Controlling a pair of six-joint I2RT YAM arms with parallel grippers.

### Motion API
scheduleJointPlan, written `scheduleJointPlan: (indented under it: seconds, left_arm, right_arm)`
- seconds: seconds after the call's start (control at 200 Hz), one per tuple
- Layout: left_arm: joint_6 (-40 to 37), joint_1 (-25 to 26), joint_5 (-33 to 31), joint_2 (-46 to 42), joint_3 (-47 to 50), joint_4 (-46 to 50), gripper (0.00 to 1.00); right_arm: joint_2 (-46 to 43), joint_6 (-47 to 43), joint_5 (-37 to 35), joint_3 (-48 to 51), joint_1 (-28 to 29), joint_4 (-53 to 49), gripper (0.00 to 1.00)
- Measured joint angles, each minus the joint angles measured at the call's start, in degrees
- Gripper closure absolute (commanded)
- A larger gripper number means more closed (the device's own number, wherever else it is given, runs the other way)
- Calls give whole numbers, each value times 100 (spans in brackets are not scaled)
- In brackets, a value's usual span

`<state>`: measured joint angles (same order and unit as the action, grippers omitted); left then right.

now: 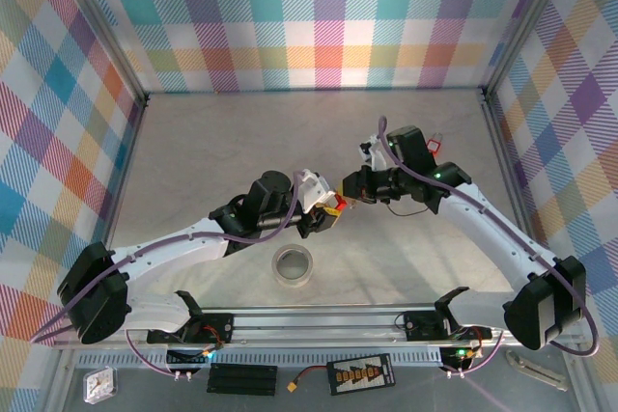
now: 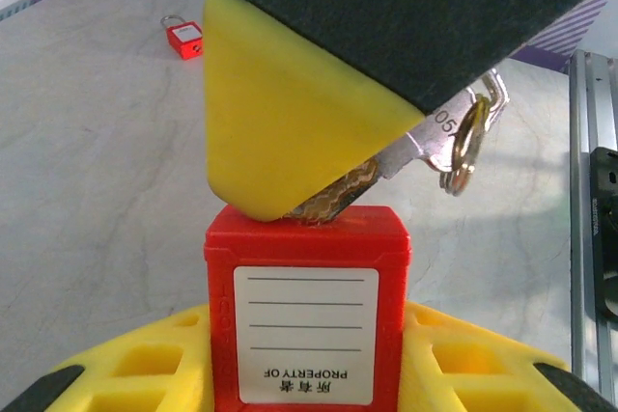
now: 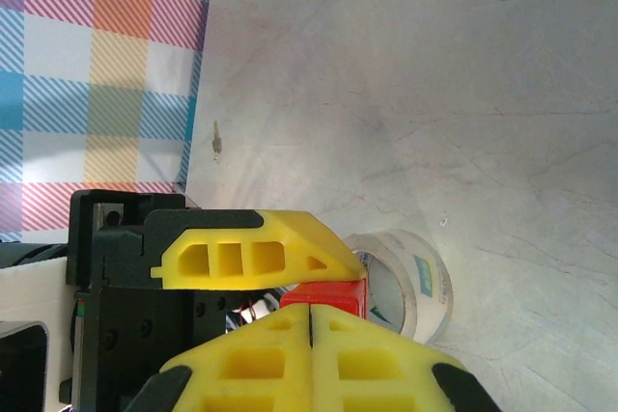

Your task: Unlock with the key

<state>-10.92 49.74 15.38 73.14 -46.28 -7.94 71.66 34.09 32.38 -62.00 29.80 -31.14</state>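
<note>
Key (image 2: 350,187): pinched by its blade in the right gripper, slanted down onto the top face of the padlock; held mid-table, off the surface.
Padlock (image 2: 306,267): red, label side facing the left wrist camera, clamped between the left gripper's pads with the keyway end turned toward the key.
Right gripper (image 3: 309,320): closed tight on the key, pads nearly met.
Left gripper (image 2: 306,344): narrowed onto the padlock body, gripping it from both sides.
Step in hand: judged to be seating the blade in the keyway, with the turn not yet made.
Doing it well: called for the blade to be lined up with the keyway rather than slanted, and pushed fully home before any twist. Called for the twist to go about the blade's own axis, with the padlock gripped firmly enough not to roll along. Key ring (image 2: 465,142) best left dangling free of the pads.
Risk: probably a slip of the key, or a strained blade, if twisted half-seated.
Hidden: keyway mouth and blade tip covered by the right gripper's yellow finger (image 2: 280,132), so depth of entry could not be told. Shackle cut off below the left wrist view, locked or open unknown.
Around: tape roll (image 1: 293,265) lay just near of the grippers. Second padlock (image 2: 183,36) lay on the table (image 1: 212,142), far and right of them.
</note>
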Motion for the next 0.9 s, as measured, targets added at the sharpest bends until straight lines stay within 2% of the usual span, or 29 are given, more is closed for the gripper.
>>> scheduleJointPlan:
  seconds: [0.385, 0.9]
  left_arm:
    - [-90, -17, 168, 79, 66, -94, 100]
    - [-754, -184, 175, 323, 39, 144, 100]
  right_arm:
    - [214, -28, 348, -107, -146, -256, 100]
    - [605, -208, 533, -170, -260, -621, 100]
